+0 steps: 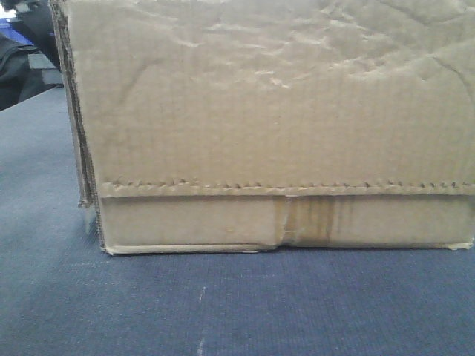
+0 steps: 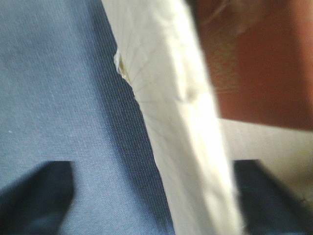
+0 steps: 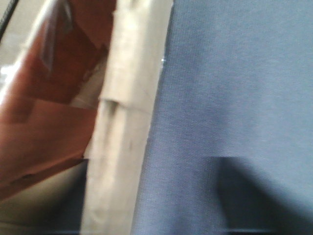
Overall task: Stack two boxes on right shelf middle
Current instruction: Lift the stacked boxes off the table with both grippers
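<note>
1. The left claw (image 2: pixel 156 169) stands wide open. Its two dark fingers (image 2: pixel 34 200) show at the bottom corners of the left wrist view, well apart from each other.
2. A pale wall of the box (image 2: pixel 181 122) runs slantwise down between those fingers. It lies just beside the one at the bottom right and clear of the other, so nothing is gripped.
3. The right claw (image 3: pixel 159 164) also looks wide open, though its view is blurred. One dark finger (image 3: pixel 259 196) sits at the lower right, and a dim dark patch sits at the lower left.
4. A wall of the box (image 3: pixel 127 122) passes between them, near the left patch and apart from the right finger.
5. Both wrist views look down past the fingers. Each has the blue cloth (image 2: pixel 54 88) on the outer side of the wall and a reddish-brown surface (image 2: pixel 259 63) on the other side. The arms themselves are mostly out of sight.
6. In the front view the box (image 1: pixel 274 126) fills most of the picture and stands on the blue cloth (image 1: pixel 223 304).
7. Its brown face is wrinkled near the top.
8. A flap with a toothed edge (image 1: pixel 260 185) crosses the face low down.
9. A strip of tape (image 1: pixel 312 222) runs upright below that edge.
10. The box's left corner (image 1: pixel 85 148) is in view, and its right side runs off the picture.
</note>
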You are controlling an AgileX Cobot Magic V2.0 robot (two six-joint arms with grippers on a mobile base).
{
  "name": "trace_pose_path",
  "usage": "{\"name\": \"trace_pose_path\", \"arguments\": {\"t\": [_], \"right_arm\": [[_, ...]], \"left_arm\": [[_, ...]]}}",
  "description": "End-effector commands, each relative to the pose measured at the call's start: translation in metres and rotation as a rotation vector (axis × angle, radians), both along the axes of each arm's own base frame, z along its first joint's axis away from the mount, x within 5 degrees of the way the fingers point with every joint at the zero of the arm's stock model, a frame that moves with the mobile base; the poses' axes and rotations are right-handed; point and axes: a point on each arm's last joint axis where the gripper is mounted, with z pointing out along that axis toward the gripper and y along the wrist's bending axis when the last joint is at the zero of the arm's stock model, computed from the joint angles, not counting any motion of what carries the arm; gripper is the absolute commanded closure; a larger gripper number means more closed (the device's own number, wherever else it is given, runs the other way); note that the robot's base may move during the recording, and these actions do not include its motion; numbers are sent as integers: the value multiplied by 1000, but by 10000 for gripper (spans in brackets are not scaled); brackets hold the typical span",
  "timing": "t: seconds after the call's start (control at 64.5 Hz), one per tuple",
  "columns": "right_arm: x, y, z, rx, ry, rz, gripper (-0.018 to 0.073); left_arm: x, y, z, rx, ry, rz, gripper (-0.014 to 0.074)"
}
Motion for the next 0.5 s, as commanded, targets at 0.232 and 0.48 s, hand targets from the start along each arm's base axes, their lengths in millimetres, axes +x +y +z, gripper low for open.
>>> {"name": "trace_pose_path", "arguments": {"t": [0.232,0.48], "right_arm": [[1,-2,3,-21,-28,4,715],[-9,-4,23,-8,-103,1,715]], "left_arm": [[-2,-2,4,-18,-7,13,708],[-14,3,28,-42,-67,29,708]]}}
